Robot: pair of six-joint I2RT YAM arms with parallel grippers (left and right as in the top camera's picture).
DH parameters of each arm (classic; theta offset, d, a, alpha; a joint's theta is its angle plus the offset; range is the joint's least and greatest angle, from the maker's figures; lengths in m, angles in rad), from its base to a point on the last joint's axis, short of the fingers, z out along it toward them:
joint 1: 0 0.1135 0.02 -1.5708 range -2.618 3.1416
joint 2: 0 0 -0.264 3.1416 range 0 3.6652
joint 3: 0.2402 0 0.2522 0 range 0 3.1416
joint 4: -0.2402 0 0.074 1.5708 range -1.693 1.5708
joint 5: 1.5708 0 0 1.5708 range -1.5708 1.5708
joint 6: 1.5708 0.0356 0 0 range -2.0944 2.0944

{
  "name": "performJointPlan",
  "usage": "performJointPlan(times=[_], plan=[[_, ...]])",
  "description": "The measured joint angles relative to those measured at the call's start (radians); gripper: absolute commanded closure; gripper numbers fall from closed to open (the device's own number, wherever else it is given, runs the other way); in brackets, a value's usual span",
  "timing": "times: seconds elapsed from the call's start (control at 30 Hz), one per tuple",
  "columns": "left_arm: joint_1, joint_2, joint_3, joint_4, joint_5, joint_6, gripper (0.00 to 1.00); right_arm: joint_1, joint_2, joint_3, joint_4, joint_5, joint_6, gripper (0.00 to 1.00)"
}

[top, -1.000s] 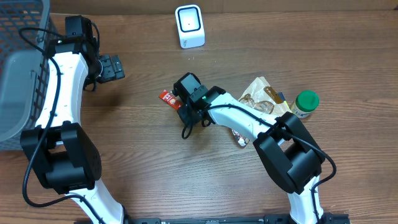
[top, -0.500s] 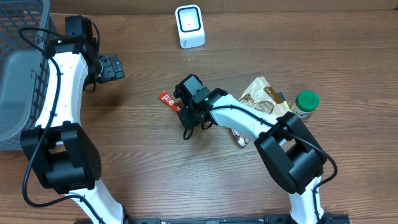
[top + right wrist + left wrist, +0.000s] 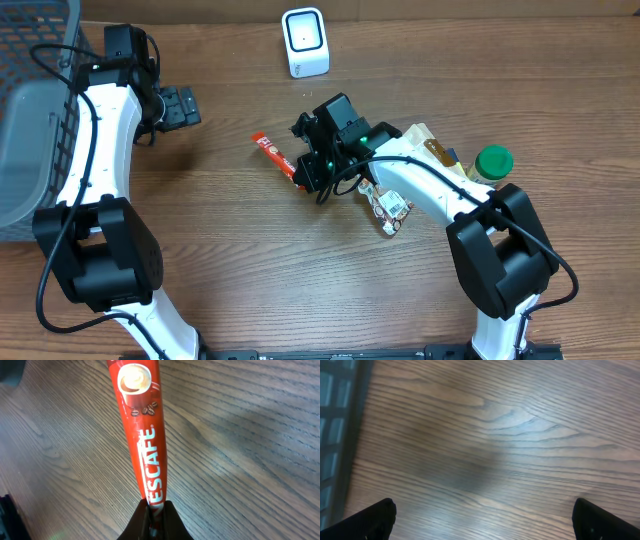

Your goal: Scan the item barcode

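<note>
Swung up and toward the far side within the last second, the right arm now carries its right tool clenched on the near end of a red Nescafé coffee stick. The stick's full length has come out from under the wrist, where only a stub showed before. The right wrist view shows both fingers pinched on the sachet's tail, with the printed cup pointing away over the worktop. Whether the stick rides clear of the wood or drags on it cannot be told.

Gripping by one end looks deliberate. It leaves nearly the whole wrapper bare, so a barcode can be turned to the white scanner, which stands near the far edge, well apart from the stick. No barcode shows on the upward face, so it is probably underneath.

The arm's shift has also uncovered more of a small packet. It lies beside a snack bag and a green-lidded jar, all apparently waiting their turn.

The left tool hangs released, fingers spread wide over bare wood beside the wire basket. There it is out of the path to the scanner, and seemingly placed to take the stick's free end.
</note>
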Motion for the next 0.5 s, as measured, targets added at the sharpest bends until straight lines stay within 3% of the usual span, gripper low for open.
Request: performJointPlan(times=[0.3,0.5], plan=[[-0.024,0.0,0.001,-0.116,0.425,-0.008,0.0,-0.005,0.0,0.0,0.011,-0.02,0.025,0.96],[-0.152,0.0,0.001,-0.123,0.512,-0.018,0.0,-0.005,0.0,0.0,0.09,-0.12,0.065,0.96]])
